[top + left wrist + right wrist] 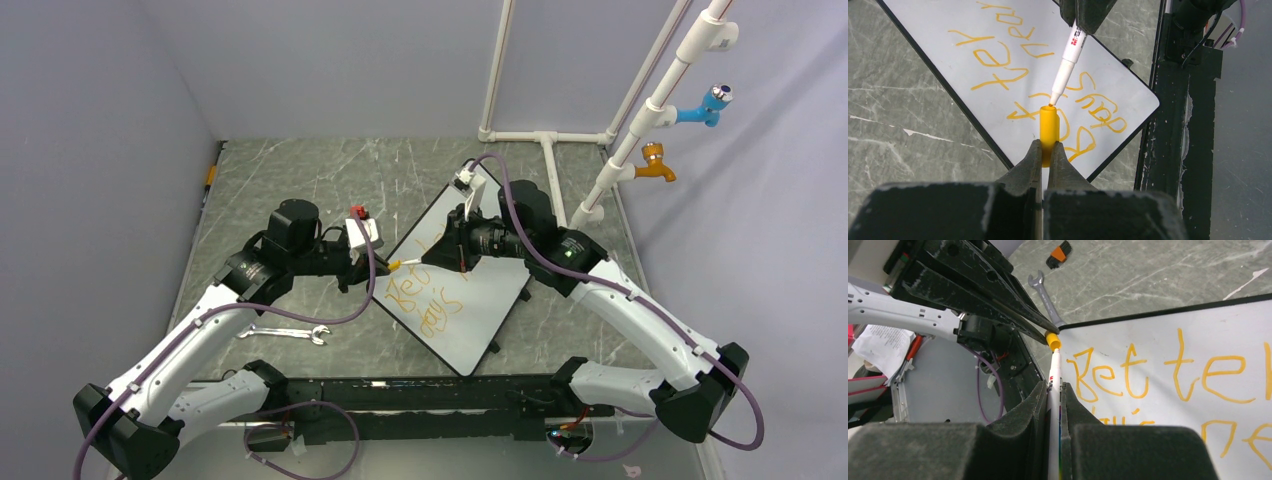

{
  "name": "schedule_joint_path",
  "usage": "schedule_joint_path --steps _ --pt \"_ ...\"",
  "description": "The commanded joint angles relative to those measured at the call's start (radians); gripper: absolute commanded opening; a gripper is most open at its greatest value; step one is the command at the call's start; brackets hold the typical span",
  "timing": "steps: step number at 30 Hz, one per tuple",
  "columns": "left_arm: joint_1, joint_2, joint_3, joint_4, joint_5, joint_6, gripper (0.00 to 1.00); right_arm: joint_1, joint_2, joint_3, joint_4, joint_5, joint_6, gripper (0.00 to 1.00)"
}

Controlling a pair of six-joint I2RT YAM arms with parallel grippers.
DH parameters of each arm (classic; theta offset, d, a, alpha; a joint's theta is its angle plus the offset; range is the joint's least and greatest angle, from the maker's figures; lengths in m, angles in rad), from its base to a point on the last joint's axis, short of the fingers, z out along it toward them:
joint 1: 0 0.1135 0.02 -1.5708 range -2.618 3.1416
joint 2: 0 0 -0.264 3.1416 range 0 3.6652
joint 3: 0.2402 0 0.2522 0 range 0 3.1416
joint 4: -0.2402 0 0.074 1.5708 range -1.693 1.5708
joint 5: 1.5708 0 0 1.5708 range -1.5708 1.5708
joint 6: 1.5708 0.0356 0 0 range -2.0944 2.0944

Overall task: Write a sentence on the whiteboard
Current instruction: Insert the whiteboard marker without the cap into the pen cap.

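Observation:
The whiteboard (490, 300) lies tilted on the table, with the orange sentence (425, 297) "Better days near" on it; it also shows in the left wrist view (998, 65) and right wrist view (1168, 375). My left gripper (1048, 145) is shut on the yellow marker cap (1049, 125), above the board's left edge (385, 268). My right gripper (1054, 390) is shut on the white marker (1054, 375), also seen in the left wrist view (1068, 60). The marker's tip touches the cap's open end (1052, 339).
A silver wrench (290, 333) lies on the table left of the board, also in the right wrist view (1045, 295). A small red and white object (360, 222) sits by the left gripper. White pipes with blue (706, 104) and orange (655, 165) taps stand at back right.

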State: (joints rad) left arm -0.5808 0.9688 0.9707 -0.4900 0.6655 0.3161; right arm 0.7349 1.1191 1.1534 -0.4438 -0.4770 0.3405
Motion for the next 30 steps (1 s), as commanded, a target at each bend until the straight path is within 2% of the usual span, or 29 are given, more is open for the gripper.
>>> schedule_joint_path --steps 1,30 --pt "0.004 -0.007 0.035 0.021 0.014 -0.004 0.00 0.004 -0.006 0.061 0.046 -0.008 0.008 0.00" --pt "0.005 -0.010 0.038 0.027 0.013 -0.012 0.00 0.006 0.019 0.002 0.076 -0.058 0.018 0.00"
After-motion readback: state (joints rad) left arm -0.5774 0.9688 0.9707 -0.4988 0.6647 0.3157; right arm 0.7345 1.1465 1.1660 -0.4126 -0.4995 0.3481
